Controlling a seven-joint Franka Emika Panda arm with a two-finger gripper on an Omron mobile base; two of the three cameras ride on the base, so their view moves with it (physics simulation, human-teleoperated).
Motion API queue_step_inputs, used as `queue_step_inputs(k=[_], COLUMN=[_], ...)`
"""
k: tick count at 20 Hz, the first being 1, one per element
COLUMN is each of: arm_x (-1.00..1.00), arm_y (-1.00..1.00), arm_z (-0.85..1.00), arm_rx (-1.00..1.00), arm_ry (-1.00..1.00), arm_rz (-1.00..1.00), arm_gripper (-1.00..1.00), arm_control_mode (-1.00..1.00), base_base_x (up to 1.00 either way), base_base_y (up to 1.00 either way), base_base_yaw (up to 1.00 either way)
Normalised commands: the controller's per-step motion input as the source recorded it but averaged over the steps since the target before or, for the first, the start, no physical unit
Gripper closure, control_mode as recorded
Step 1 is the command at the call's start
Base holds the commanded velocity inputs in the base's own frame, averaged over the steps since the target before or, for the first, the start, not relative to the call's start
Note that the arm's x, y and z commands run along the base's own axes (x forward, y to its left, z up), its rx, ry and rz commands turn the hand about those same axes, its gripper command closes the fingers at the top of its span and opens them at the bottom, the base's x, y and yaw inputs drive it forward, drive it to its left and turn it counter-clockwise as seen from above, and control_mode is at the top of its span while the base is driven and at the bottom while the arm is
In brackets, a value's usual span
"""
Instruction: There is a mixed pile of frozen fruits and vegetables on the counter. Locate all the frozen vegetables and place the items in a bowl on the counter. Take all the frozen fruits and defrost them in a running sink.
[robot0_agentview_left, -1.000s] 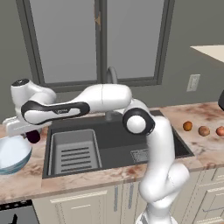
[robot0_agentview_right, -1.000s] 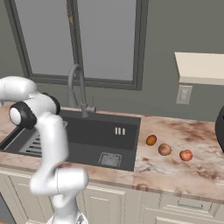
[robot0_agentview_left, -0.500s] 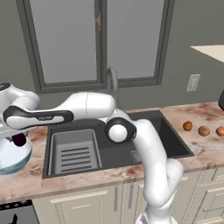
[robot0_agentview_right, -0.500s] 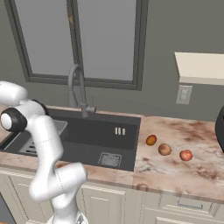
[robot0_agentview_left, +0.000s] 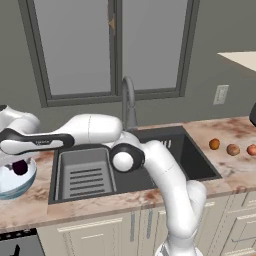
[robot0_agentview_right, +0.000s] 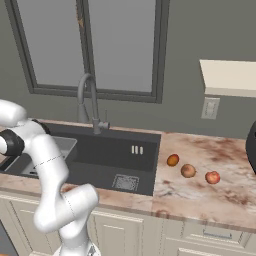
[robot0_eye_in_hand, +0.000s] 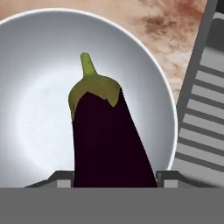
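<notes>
Dark purple eggplant (robot0_eye_in_hand: 107, 138) clamped in end effector (robot0_agentview_left: 19, 162), green stem toward top of hand view, long axis running up frame; bowl (robot0_eye_in_hand: 35, 57) directly beyond it, rim ringing eggplant on all sides, so release likely drops it inside. Left base view: end effector at far left over bowl (robot0_agentview_left: 12, 187) on countertop (robot0_agentview_left: 30, 212). Orange ball (robot0_agentview_right: 172, 160), brown oval (robot0_agentview_right: 188, 171), reddish ball (robot0_agentview_right: 212, 177) right of sink (robot0_agentview_right: 120, 160)

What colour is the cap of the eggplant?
Yellow-green, above the dark purple body of the eggplant. The hand view shows it best.
</notes>
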Motion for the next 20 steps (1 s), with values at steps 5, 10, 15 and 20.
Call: queue_step_inputs(k=[5,10,15,20], arm_x=[-0.05,0.00,0.00,0.00], arm_y=[-0.04,0.17,0.00,-0.01], arm_z=[-0.17,-0.01,0.00,0.02], arm_rx=[0.02,0.00,0.00,-0.01], arm_ry=[0.04,0.00,0.00,0.00], arm_rz=[-0.01,0.00,0.00,0.00], arm_gripper=[1.00,-1.00,-1.00,-1.00], arm_control_mode=[-1.00,-1.00,-1.00,-1.00], base_base_x=[0.00,0.00,0.00,0.00], base_base_y=[0.00,0.00,0.00,0.00], base_base_yaw=[0.00,0.00,0.00,0.00])
